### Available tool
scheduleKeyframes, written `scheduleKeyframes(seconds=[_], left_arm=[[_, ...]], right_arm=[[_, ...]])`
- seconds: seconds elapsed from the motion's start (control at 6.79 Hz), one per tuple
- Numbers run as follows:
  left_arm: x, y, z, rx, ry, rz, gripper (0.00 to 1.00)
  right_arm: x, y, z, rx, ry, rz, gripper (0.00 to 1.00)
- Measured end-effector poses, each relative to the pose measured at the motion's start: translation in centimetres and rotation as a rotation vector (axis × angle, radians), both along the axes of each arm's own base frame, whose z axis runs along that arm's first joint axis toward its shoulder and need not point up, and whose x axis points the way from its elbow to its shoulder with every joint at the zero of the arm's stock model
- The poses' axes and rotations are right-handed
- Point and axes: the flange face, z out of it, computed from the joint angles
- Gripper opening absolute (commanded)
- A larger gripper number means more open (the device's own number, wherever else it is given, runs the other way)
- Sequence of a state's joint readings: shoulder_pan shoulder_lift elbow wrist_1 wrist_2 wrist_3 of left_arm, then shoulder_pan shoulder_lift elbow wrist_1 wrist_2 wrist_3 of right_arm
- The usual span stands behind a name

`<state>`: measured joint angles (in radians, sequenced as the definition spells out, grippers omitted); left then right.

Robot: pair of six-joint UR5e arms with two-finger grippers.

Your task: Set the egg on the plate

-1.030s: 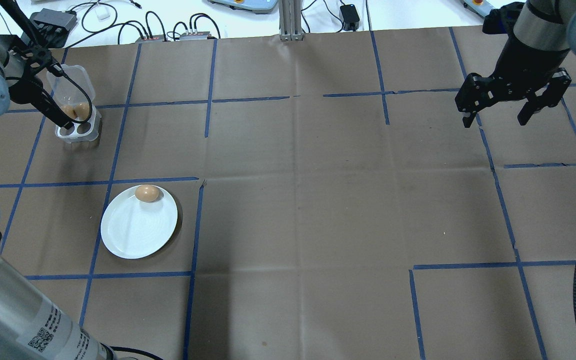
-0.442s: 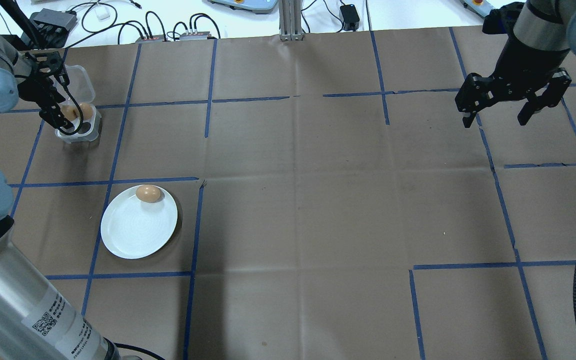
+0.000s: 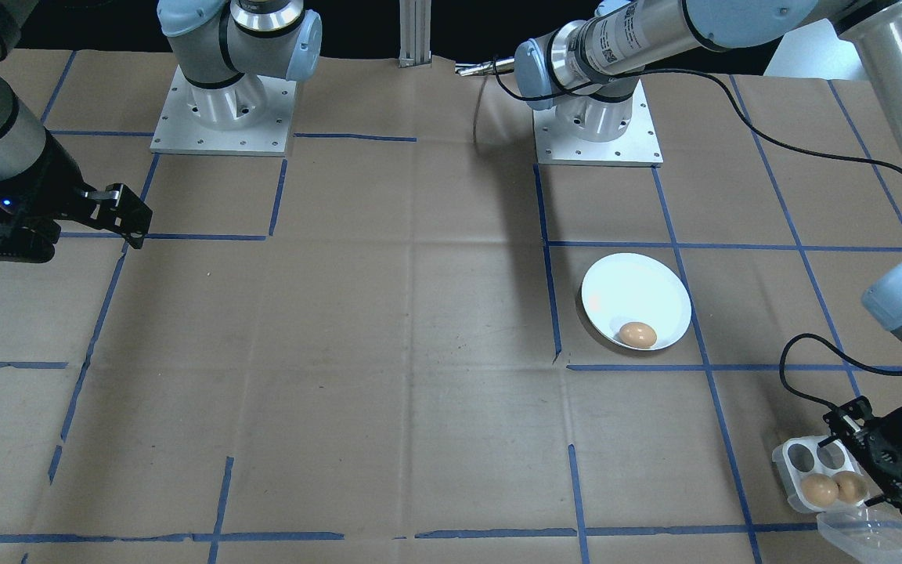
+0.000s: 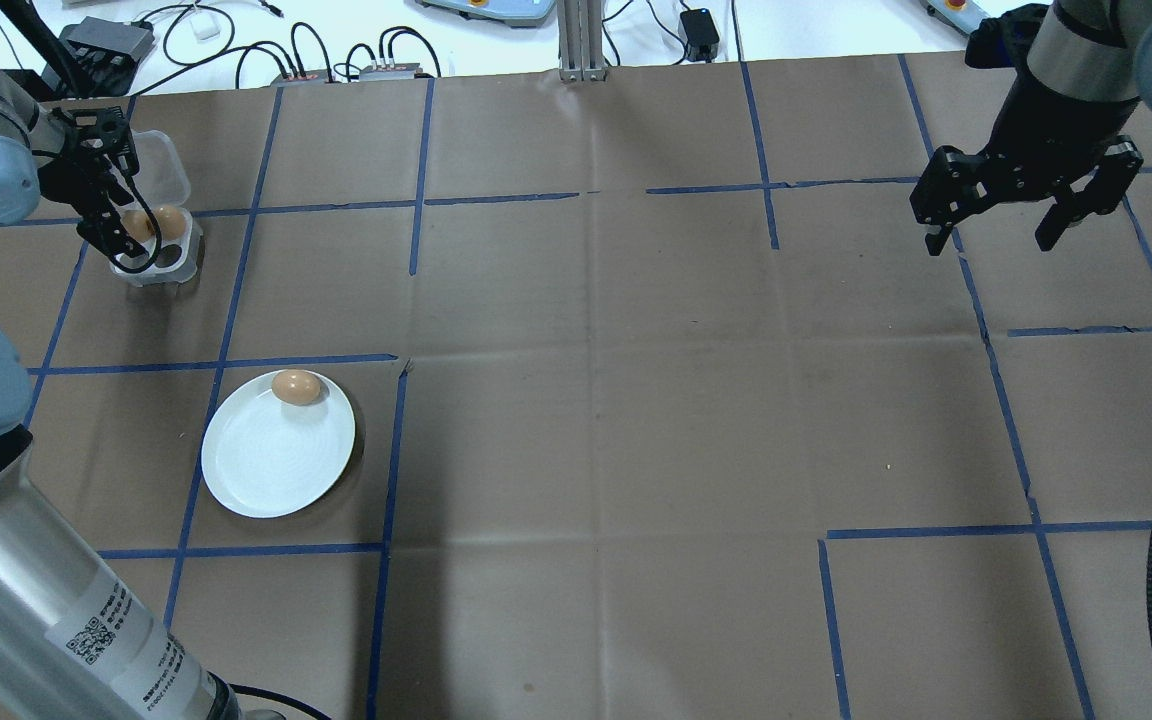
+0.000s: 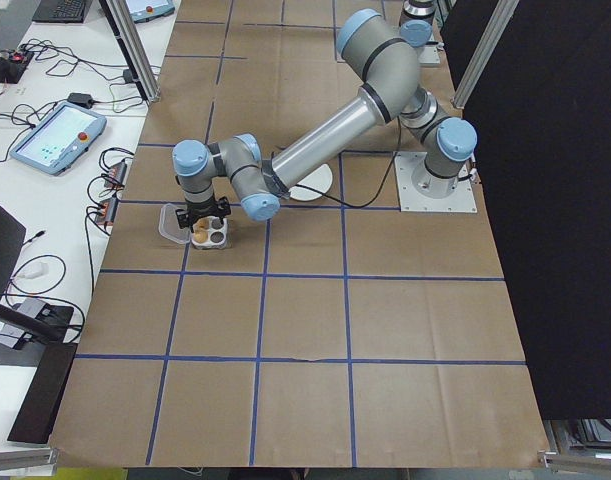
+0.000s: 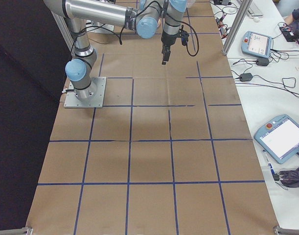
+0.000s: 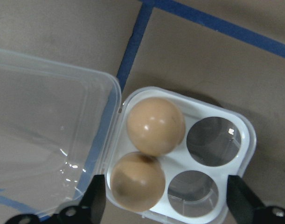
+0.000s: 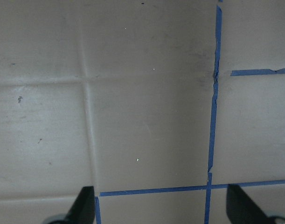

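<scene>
White and round, the plate [image 4: 276, 460] sits near the robot on its left, one brown egg [image 4: 296, 387] lying at its far rim. Farther left, the left gripper [image 7: 165, 205] hovers with fingers spread over the four-cup egg tray [image 7: 235, 140], where two eggs [image 7: 155, 125] fill the cups beside the open clear lid [image 7: 44, 135]. Far right, the right gripper [image 4: 1001, 240] hangs open, empty, above brown paper [image 4: 636, 400]

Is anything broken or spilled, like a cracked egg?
Nothing stands out. One egg sits whole near the plate's rim, and two more eggs sit whole in the egg tray, its clear lid lying open. No spills show on the table.
</scene>
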<state>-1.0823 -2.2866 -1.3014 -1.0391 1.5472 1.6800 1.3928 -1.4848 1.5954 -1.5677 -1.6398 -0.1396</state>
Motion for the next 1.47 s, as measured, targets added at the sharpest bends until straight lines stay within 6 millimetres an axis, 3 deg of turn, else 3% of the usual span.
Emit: scheduleKeyframes(seconds=[1.03,1.32,1.47], left_arm=[[0.7,-0.9,-1.5,0.000,0.000,-0.020,0.90],[0.7,-0.9,-1.6,-0.002,0.001,-0.021,0.79],[0.7,-0.9,-1.7,0.000,0.000,-0.020,0.79]], right_arm=[[0.0,0.0,0.0,0.000,0.000,0.000,1.00],[0.0,0.0,0.0,0.000,0.000,0.000,1.00],[0.0,0.0,0.0,0.000,0.000,0.000,1.00]])
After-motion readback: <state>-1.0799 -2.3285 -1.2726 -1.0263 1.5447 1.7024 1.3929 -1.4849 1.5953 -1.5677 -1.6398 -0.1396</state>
